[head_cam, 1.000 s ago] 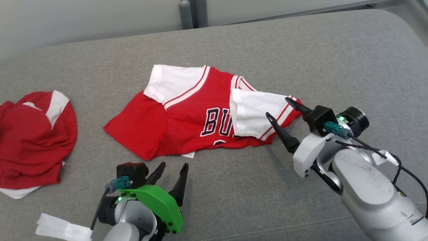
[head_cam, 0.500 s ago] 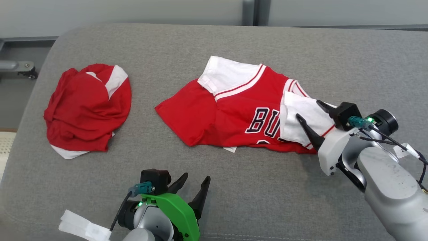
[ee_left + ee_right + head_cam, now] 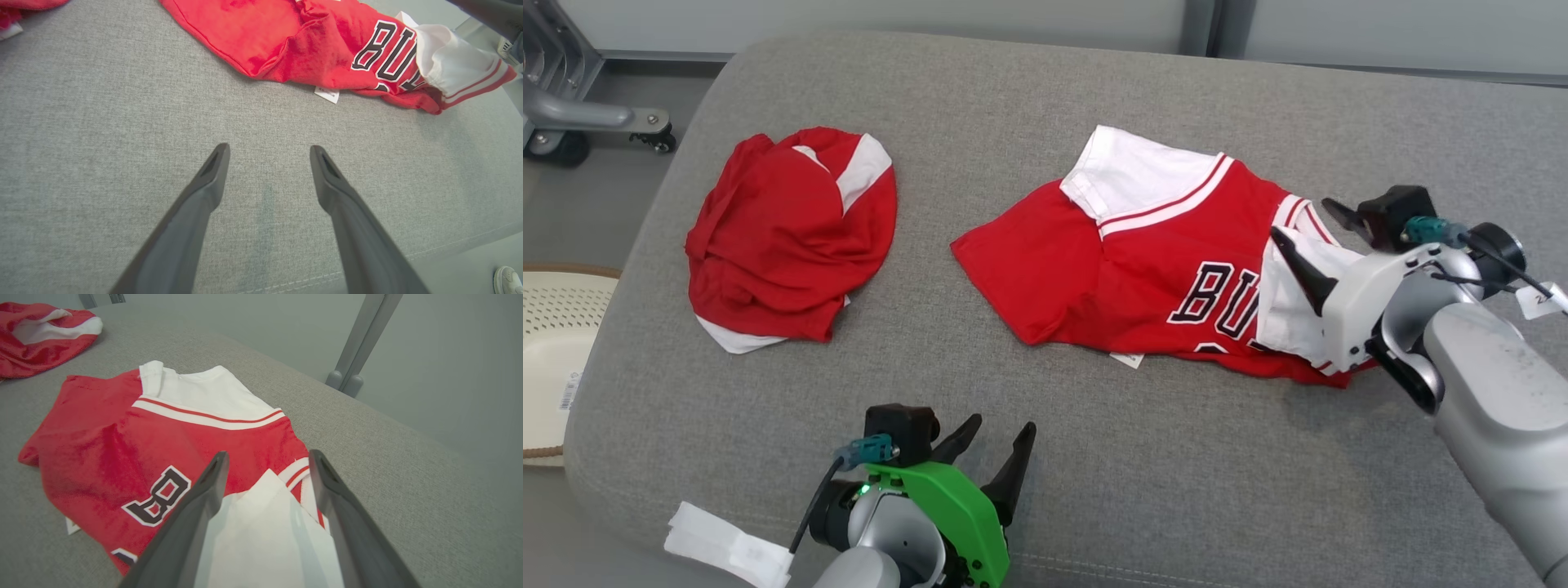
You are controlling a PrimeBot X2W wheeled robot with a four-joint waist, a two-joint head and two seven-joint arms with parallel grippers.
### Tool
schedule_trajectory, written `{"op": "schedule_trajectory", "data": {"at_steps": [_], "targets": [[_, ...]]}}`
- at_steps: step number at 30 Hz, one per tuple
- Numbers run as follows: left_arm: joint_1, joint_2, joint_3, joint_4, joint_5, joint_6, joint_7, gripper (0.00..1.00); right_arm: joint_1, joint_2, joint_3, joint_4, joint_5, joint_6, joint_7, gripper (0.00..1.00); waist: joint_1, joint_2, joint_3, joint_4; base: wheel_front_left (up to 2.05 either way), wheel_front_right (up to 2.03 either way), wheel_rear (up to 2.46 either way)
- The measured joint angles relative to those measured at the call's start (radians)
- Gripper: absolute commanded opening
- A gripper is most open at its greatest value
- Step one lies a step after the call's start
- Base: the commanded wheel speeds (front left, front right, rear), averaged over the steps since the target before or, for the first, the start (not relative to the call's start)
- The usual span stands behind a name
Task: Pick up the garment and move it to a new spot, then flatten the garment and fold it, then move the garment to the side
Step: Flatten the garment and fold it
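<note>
Red jersey (image 3: 1127, 269) lies roughly flat on the grey cushion (image 3: 1013, 106), lettering up, w/ a white sleeve (image 3: 1286, 310) turned in over its right end. A 2nd red garment (image 3: 784, 237) sits crumpled well apart to the left. I judge this is the flatten/fold step, not yet the move aside. My right tool (image 3: 1300, 219) is spread wide, holding nothing, above that sleeve; contact w/ cloth I can't tell. My left tool (image 3: 1003, 422) also gapes empty, near the front edge, apart from the hem. Next prob. needs a pinch on the right edge and the left tool at the hem.
</note>
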Motion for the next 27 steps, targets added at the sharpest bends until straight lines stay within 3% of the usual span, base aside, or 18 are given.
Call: {"op": "schedule_trajectory", "data": {"at_steps": [8, 19, 21, 22, 24, 26, 27], "targets": [[-0.031, -0.008, -0.004, -0.001, -0.009, -0.009, 0.002, 1.0, -0.048, -0.052, 0.008, 0.059, 0.027, 0.0, 0.105, 1.0, 0.0, 0.0, 0.04, 0.024, 0.0, 0.0, 0.0], [-0.05, -0.012, 0.004, 0.012, -0.016, -0.009, 0.0, 1.0, -0.052, -0.038, 0.092, 0.094, 0.113, 0.0, 0.191, 0.98, 0.0, 0.0, 0.065, 0.053, 0.0, 0.0, 0.0], [-0.052, -0.012, 0.005, 0.014, -0.016, -0.009, -0.001, 1.0, -0.053, -0.039, 0.097, 0.094, 0.127, 0.0, 0.197, 0.47, 0.0, 0.0, 0.065, 0.052, 0.0, 0.0, 0.0], [-0.052, -0.012, 0.006, 0.015, -0.016, -0.009, -0.003, 1.0, -0.053, -0.039, 0.103, 0.094, 0.132, 0.0, 0.2, 0.4, 0.0, 0.0, 0.065, 0.052, 0.0, 0.0, 0.0], [-0.056, -0.012, 0.007, 0.016, -0.016, -0.009, -0.004, 1.0, -0.053, -0.04, 0.113, 0.093, 0.138, 0.0, 0.206, 0.14, 0.0, 0.0, 0.065, 0.05, 0.0, 0.0, 0.0], [-0.061, -0.012, 0.011, 0.02, -0.016, -0.009, -0.008, 1.0, -0.054, -0.042, 0.125, 0.093, 0.145, 0.0, 0.208, 0.0, 0.0, 0.0, 0.063, 0.048, 0.0, 0.0, 0.0], [-0.061, -0.012, 0.016, 0.022, -0.016, -0.009, -0.009, 1.0, -0.055, -0.042, 0.132, 0.092, 0.15, 0.0, 0.209, 0.0, 0.0001, 0.0, 0.062, 0.046, 0.0, 0.0, 0.0]]}}
